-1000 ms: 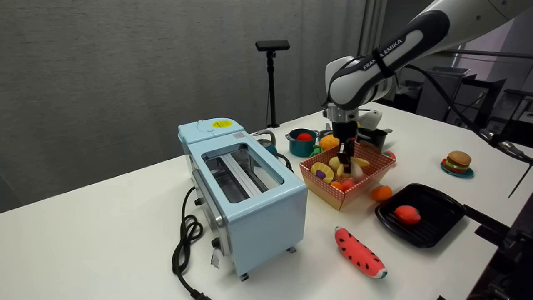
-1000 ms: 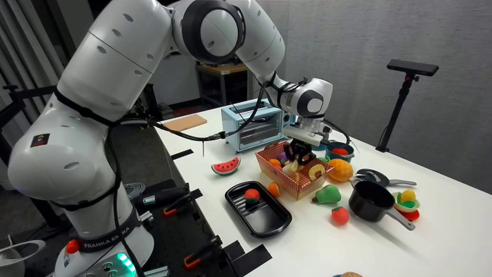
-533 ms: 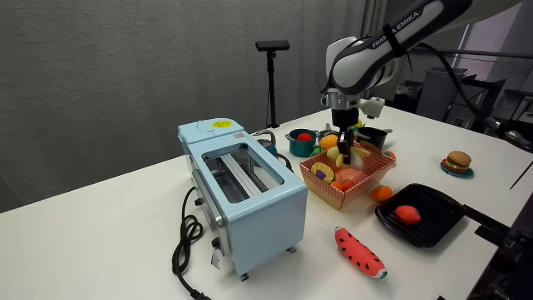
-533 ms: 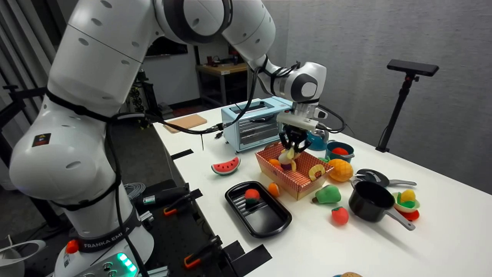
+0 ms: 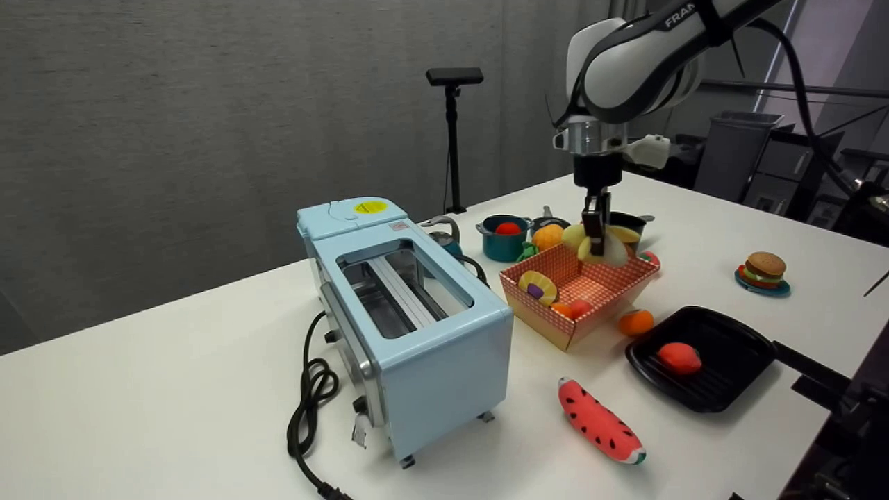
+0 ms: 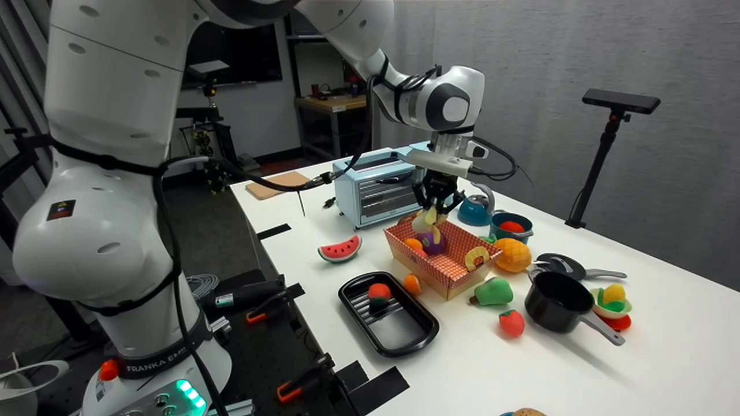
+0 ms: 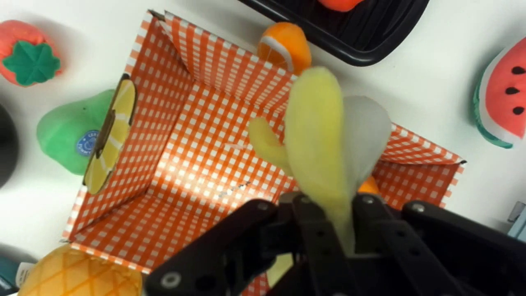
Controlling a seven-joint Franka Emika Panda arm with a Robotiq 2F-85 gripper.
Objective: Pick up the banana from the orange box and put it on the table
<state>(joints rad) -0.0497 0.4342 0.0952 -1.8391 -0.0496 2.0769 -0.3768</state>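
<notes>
The banana [image 7: 314, 123] is a pale-yellow toy with peel flaps and a whitish inner part; it also shows in both exterior views [image 5: 625, 235] [image 6: 426, 219]. My gripper [image 7: 332, 209] is shut on the middle of it, seen in the exterior views too [image 5: 596, 239] [image 6: 435, 208]. The banana hangs over the orange-and-white checkered box [image 7: 205, 160], toward its far right corner in an exterior view [image 5: 587, 288]. The fingers hide part of the banana. The orange box stands on the white table [image 5: 173, 403].
Inside the box lie a purple piece [image 6: 432, 242] and orange and red pieces [image 5: 580, 307]. Around it stand a light-blue toaster oven [image 5: 444, 375], a black tray [image 6: 399, 329], a watermelon slice [image 6: 340, 249], a green pear [image 6: 493, 292], a pineapple [image 6: 513, 255] and a black pot [image 6: 558, 300].
My gripper has risen from inside the box with the banana held in it, and moved sideways, rightward in an exterior view. More of the box's floor and the purple piece now show.
</notes>
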